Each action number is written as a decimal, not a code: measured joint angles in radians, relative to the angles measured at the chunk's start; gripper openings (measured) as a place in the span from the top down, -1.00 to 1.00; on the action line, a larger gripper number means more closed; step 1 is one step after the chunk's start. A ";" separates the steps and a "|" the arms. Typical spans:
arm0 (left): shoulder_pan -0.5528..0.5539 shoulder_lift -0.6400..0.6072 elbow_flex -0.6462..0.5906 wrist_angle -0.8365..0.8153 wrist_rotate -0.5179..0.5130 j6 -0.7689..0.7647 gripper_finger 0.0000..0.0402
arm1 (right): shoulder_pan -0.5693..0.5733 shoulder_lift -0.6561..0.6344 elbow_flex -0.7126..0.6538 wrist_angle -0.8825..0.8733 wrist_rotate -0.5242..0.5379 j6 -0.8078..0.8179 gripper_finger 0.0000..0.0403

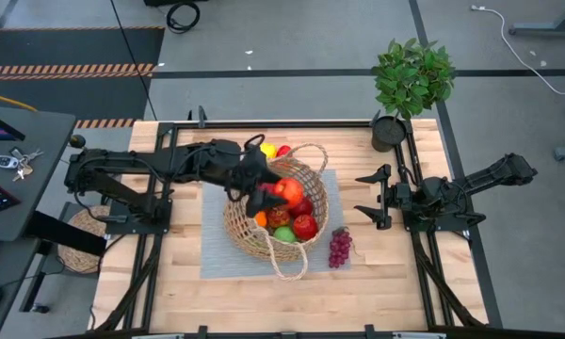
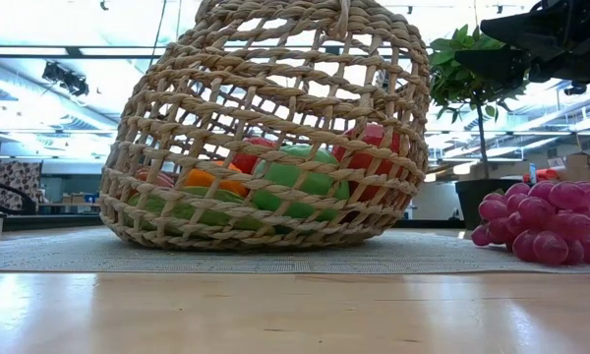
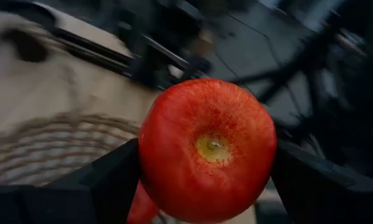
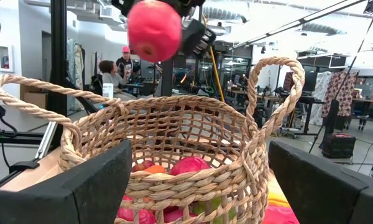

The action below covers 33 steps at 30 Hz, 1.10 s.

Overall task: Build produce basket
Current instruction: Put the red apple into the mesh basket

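The left gripper [image 1: 267,191], jaws clenched on a red apple [image 3: 206,149], hangs over the basket [image 1: 240,229]; the right gripper [image 1: 374,196] waits released at the desk's right.

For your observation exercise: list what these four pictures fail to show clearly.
- Low view: the basket wall screens the produce inside; only patches of colour show.
- Left wrist view: the red apple in the left end effector blocks most of the basket behind.
- Low view: the grapes are cut off at the edge.

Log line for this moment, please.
left gripper: holds red apple above basket | right gripper: open, waiting | grapes: on mat
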 joint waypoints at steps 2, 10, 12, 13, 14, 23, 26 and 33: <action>0.011 0.000 0.000 -0.009 0.084 0.030 -0.62 | 0.000 0.000 0.000 0.000 0.000 0.000 -0.89; 0.038 0.000 0.000 -0.085 0.140 0.146 -0.62 | 0.000 0.000 0.000 0.000 0.000 0.000 -0.89; 0.042 0.000 0.000 -0.084 0.140 0.169 -0.62 | 0.000 0.000 0.000 0.000 0.000 0.000 -0.89; 0.042 0.000 0.000 -0.085 0.137 0.197 -0.62 | 0.000 0.000 0.000 0.000 0.000 0.000 -0.89; 0.042 0.000 0.000 -0.087 0.126 0.236 -0.62 | 0.000 0.000 0.000 0.000 0.000 0.000 -0.89; 0.039 0.001 0.000 -0.099 0.102 0.691 -0.62 | 0.000 0.000 0.000 0.000 0.000 0.000 -0.89; 0.040 0.001 0.000 -0.098 0.081 0.884 -0.62 | 0.000 0.000 0.000 0.000 0.000 0.000 -0.89; 0.040 0.001 0.000 -0.097 0.034 1.282 -0.62 | 0.000 0.000 0.000 0.000 0.000 0.000 -0.89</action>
